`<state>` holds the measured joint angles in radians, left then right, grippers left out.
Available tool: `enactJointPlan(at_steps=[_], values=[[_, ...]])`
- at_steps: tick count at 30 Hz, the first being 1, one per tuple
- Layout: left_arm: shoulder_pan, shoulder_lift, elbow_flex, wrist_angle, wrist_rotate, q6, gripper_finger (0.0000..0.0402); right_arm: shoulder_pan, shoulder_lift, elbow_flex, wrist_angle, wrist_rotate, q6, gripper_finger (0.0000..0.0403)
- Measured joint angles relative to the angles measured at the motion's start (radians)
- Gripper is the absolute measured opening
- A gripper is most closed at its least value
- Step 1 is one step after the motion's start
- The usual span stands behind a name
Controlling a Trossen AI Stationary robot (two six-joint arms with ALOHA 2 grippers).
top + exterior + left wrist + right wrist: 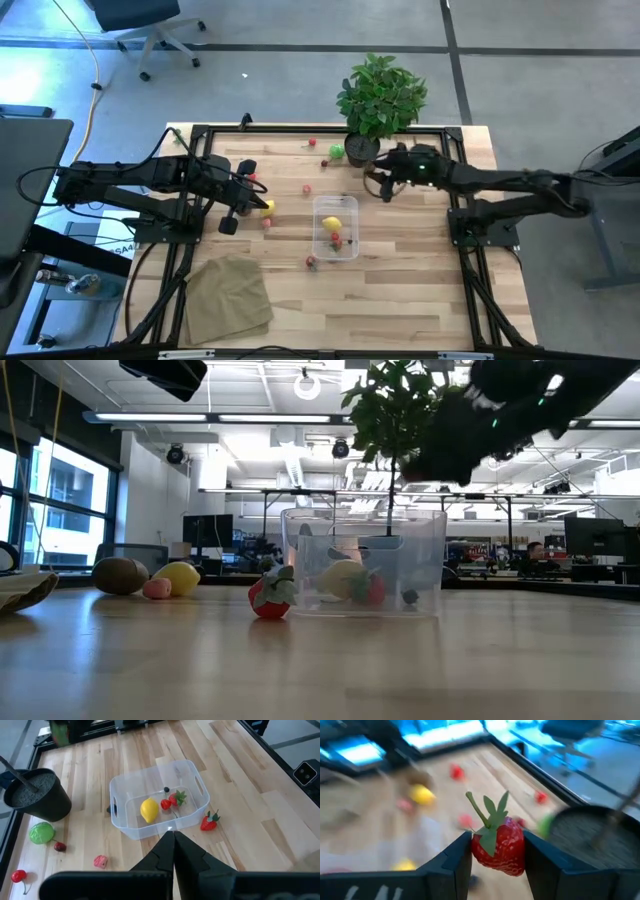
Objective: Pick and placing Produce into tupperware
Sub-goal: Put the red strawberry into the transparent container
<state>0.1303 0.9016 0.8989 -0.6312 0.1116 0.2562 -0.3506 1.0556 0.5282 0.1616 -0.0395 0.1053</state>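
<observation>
The right gripper (497, 851) pinches a red strawberry (501, 842) with a green leafy top between its 2 fingers, held in the air above the bench (420, 290) near the far edge, just beside the potted plant (380, 100). The left gripper (174, 845) has its fingers pressed together and holds nothing; it hangs over the left half of the bench, pointing toward the tupperware (335, 228).

The tupperware, clear and lidless, stands near the middle of the bench. Inside it lie a yellow lemon (149, 810), 2 small red pieces (171, 802) and a tiny dark berry (166, 790). Another strawberry (209, 821) lies on the bench just outside its wall. More produce is scattered toward the far edge and left side: a green piece (41, 832), a pink piece (100, 861) and a cherry (19, 876). A tan cloth (228, 296) lies at the near left corner.
</observation>
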Motion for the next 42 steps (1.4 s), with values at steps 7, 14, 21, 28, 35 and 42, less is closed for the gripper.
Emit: enactJointPlan(at_steps=[7, 14, 21, 28, 35, 42], values=[[0.0, 0.0, 0.0, 0.0, 0.0, 0.0, 0.0001, 0.116, -0.131, 0.001, 0.016, -0.092, 0.078, 0.0135], [0.0, 0.0, 0.0, 0.0, 0.0, 0.0, 0.0001, 0.233, -0.061, 0.066, -0.051, -0.08, 0.089, 0.0135], [0.0, 0.0, 0.0, 0.0, 0.0, 0.0, 0.0001, 0.288, 0.167, 0.298, -0.315, -0.02, 0.025, 0.0135], [0.0, 0.0, 0.0, 0.0, 0.0, 0.0, 0.0001, 0.293, 0.436, 0.485, -0.46, -0.017, 0.013, 0.0135], [0.0, 0.0, 0.0, 0.0, 0.0, 0.0, 0.0001, 0.297, 0.667, 0.656, -0.495, -0.017, 0.059, 0.0135], [0.0, 0.0, 0.0, 0.0, 0.0, 0.0, 0.0001, 0.297, 0.796, 0.741, -0.526, -0.017, 0.159, 0.0135]])
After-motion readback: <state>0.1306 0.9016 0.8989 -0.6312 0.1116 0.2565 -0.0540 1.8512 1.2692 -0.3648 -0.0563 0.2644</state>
